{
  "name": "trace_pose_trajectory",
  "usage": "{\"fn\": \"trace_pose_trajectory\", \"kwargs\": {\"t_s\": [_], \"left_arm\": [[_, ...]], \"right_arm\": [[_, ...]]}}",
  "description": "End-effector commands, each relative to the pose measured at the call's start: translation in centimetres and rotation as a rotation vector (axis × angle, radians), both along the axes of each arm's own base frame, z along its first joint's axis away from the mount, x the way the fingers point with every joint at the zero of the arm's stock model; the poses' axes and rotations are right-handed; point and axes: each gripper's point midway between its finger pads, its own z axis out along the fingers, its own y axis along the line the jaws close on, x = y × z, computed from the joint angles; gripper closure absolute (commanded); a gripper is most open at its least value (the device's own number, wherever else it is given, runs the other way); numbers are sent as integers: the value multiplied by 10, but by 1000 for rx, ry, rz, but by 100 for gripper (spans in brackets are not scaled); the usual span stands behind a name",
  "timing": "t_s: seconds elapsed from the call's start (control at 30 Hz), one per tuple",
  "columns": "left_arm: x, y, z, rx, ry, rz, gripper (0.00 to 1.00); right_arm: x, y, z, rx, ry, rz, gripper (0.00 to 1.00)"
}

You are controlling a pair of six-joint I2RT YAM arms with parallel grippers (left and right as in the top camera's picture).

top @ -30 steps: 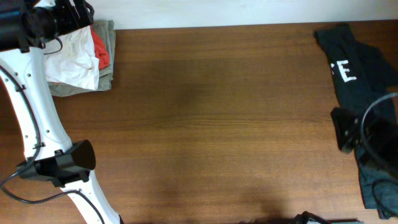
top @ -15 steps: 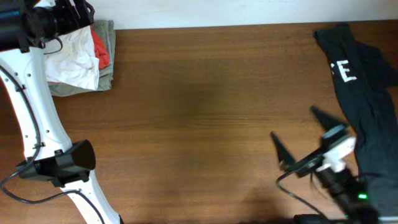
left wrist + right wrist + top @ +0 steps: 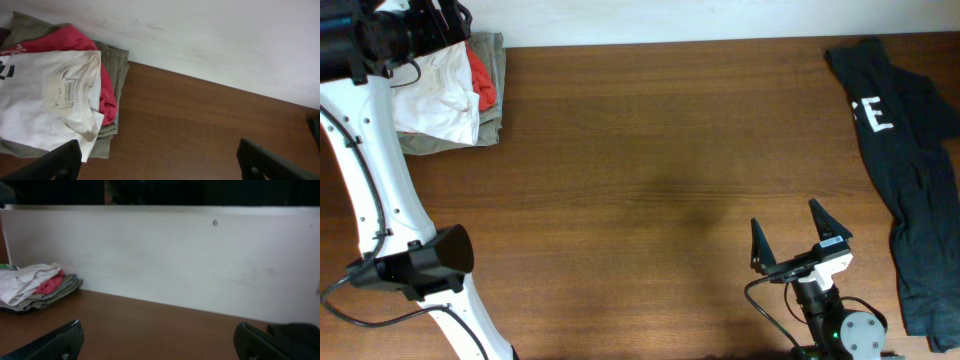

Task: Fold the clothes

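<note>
Your right gripper (image 3: 784, 218) stands with its jaws spread wide and nothing between them. It is well above bare wood near the front edge of the table (image 3: 650, 150), right of centre. Its wrist camera looks across the tabletop to the white wall (image 3: 165, 260) at the back.

Your left gripper (image 3: 159, 145) is likewise wide apart and empty. It hangs at the back-left corner, and its fingertips (image 3: 60, 160) are well above the stack of clothes, without touching any cloth.

Findings on the clothes:

- The white T-shirt (image 3: 45, 95) lies folded on top of the stack in the back-left corner, neck opening up, with the neck label (image 3: 61, 92) in plain sight.
- A red garment (image 3: 60, 40) lies under it, showing along the far and right edges.
- An olive garment (image 3: 117, 65) lies at the bottom, up against the wall.
- The black shirt (image 3: 910, 150) lies unfolded along the right side of the table as a long rumpled strip running from the back edge toward the front, with a white letter E (image 3: 880, 113) showing near its upper end. It lies to the right of your right gripper — near, but apart from it.
</note>
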Motion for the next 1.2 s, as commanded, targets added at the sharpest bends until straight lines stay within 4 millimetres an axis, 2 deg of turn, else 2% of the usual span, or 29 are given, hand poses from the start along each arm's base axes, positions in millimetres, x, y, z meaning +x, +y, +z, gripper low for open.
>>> {"fn": "trace_pose_trajectory", "kwargs": {"t_s": [0.0, 0.1, 0.17, 0.2, 0.77, 0.8, 0.87, 0.9, 1.0, 1.07, 1.17], "left_arm": [[-3, -2, 7, 0, -16, -12, 1], [-3, -2, 6, 0, -16, -12, 1], [-3, -2, 7, 0, -16, -12, 1], [-3, -2, 7, 0, -16, -12, 1], [-3, -3, 5, -1, -10, -11, 1], [-12, -4, -3, -11, 40, -12, 1], [-24, -7, -8, -21, 85, -12, 1], [-40, -8, -14, -27, 147, -5, 1], [-68, -6, -32, 60, 273, 20, 1], [-84, -34, -36, 153, 231, -120, 1], [-105, -55, -49, 256, 97, -239, 1]], "right_arm": [[5, -6, -15, 9, 28, -42, 1], [7, -5, -36, -44, 102, -45, 1], [8, -4, -66, -61, 222, -43, 1], [7, -5, -71, -62, 244, -43, 1], [7, -5, -71, -62, 243, -45, 1], [7, -5, -71, -62, 243, -45, 1], [7, -5, -71, -62, 243, -45, 1], [7, -5, -71, -62, 243, -45, 1], [7, -5, -71, -62, 243, -45, 1], [7, -5, -71, -62, 243, -45, 1], [7, -5, -71, -62, 243, -45, 1]]}}
